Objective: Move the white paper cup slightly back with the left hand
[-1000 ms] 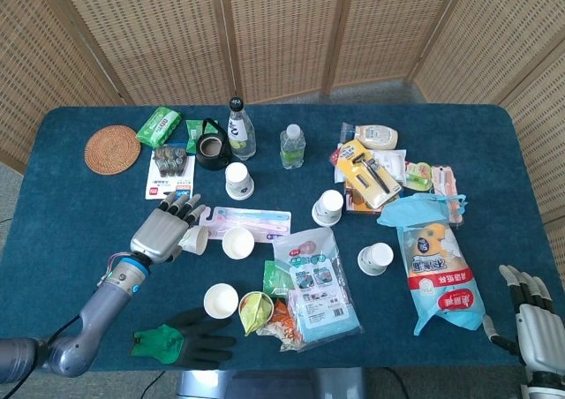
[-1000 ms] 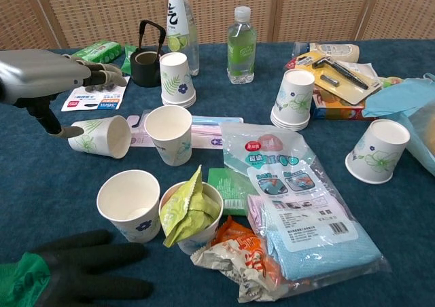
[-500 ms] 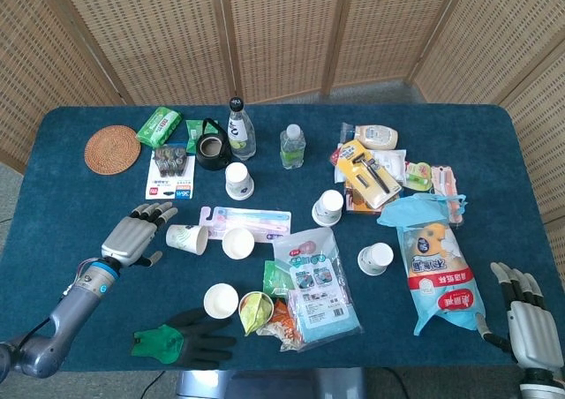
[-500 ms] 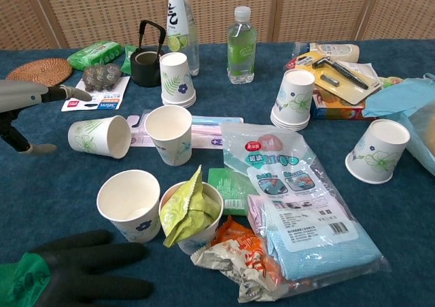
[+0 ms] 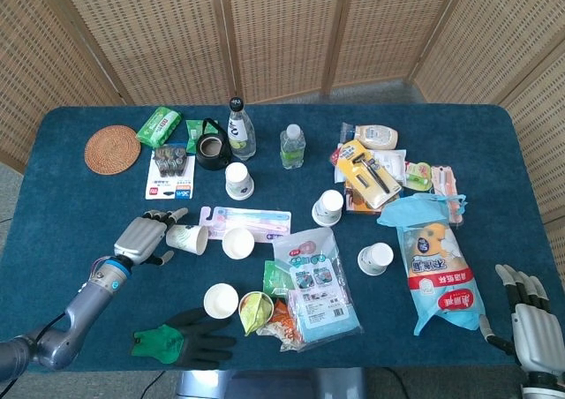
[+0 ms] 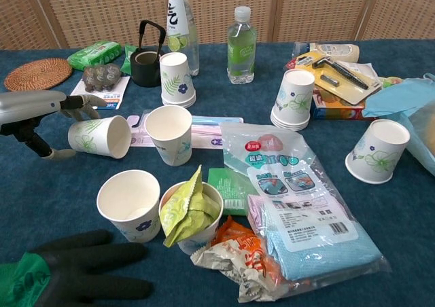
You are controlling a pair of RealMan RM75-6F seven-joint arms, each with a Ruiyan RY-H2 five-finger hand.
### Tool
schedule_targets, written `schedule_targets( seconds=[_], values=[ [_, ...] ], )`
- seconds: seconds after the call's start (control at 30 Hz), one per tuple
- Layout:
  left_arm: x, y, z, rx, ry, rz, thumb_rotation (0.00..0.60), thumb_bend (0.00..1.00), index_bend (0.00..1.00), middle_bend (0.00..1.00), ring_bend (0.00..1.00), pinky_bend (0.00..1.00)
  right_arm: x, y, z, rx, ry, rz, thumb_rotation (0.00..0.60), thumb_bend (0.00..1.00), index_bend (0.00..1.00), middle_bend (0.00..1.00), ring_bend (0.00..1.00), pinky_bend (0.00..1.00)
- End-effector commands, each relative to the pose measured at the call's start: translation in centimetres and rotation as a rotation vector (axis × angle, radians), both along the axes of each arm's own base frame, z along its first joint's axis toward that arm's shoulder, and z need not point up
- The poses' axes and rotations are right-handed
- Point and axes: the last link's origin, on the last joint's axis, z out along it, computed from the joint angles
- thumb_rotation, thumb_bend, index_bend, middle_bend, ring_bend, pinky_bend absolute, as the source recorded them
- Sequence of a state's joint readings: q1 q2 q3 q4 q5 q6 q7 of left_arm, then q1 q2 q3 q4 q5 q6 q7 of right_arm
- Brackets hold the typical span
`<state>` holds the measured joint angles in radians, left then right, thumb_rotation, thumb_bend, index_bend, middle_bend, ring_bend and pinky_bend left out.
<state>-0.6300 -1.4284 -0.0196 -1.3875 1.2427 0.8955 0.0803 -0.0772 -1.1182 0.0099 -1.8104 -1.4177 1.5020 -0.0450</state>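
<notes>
The white paper cup (image 6: 100, 136) with a green leaf print lies on its side in the left half of the blue table (image 5: 79, 214), its mouth turned toward the middle of the table. The left hand (image 5: 141, 237) is just beside its closed end, on the side of the table's left edge. The fingers (image 6: 83, 103) are apart and stretched toward the cup, the thumb (image 6: 57, 154) hangs lower, and the hand holds nothing; whether a fingertip touches the cup, I cannot tell.

The biggest thing on the table is the blue bag of sponges (image 5: 439, 275) near the right edge. Next is the clear pack of blue cloths (image 6: 299, 205) in the middle, toward the front edge. A black and green work glove (image 5: 185, 338) lies flat at the front edge, left of centre. The right hand (image 5: 530, 315) is at the front right corner, empty, with straight fingers slightly apart. A round woven coaster (image 5: 112, 148) lies near the back left corner. A flat pink and blue toothbrush package (image 5: 256, 220) lies just behind an upright paper cup (image 6: 169, 134), which stands just beside the lying cup's mouth. Another upright, empty cup (image 6: 129, 204) stands nearer the front edge, touching a cup stuffed with a green wrapper (image 6: 192, 213).
</notes>
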Motion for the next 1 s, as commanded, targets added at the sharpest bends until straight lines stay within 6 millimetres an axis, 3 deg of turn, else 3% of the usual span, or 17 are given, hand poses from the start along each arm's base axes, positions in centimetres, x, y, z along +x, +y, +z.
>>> schedule_targets(
  seconds=[0.03, 0.37, 0.57, 0.8, 1.0],
  values=[
    [0.1, 0.3, -0.3, 0.009, -0.005, 0.002, 0.600, 0.40, 0.11, 0.25, 0.28, 0.22, 0.0, 0.0, 0.0, -0.001, -0.002, -0.002, 0.600, 0.42, 0.00, 0.04, 0.00, 0.00],
    [0.6, 0.9, -0.9, 0.030, -0.040, 0.001, 0.600, 0.40, 0.26, 0.35, 0.39, 0.34, -0.1, 0.2, 0.1, -0.004, -0.007, -0.007, 0.600, 0.42, 0.00, 0.04, 0.00, 0.00],
    [1.0, 1.2, 1.4, 0.075, 0.018, -0.062, 0.600, 0.40, 0.25, 0.35, 0.39, 0.34, -0.2, 0.2, 0.1, -0.002, -0.012, -0.009, 0.600, 0.42, 0.00, 0.04, 0.00, 0.00],
    [1.8, 1.0, 4.7, 0.135, 0.238, -0.204, 0.600, 0.40, 0.25, 0.35, 0.39, 0.32, -0.5, 0.1, -0.3, 0.008, -0.022, -0.012, 0.600, 0.42, 0.00, 0.04, 0.00, 0.00],
    [2.6, 0.6, 6.1, 0.166, 0.441, -0.334, 0.600, 0.40, 0.25, 0.34, 0.38, 0.30, -0.8, 0.0, -0.5, 0.011, -0.028, -0.013, 0.600, 0.42, 0.00, 0.04, 0.00, 0.00]
  ],
)
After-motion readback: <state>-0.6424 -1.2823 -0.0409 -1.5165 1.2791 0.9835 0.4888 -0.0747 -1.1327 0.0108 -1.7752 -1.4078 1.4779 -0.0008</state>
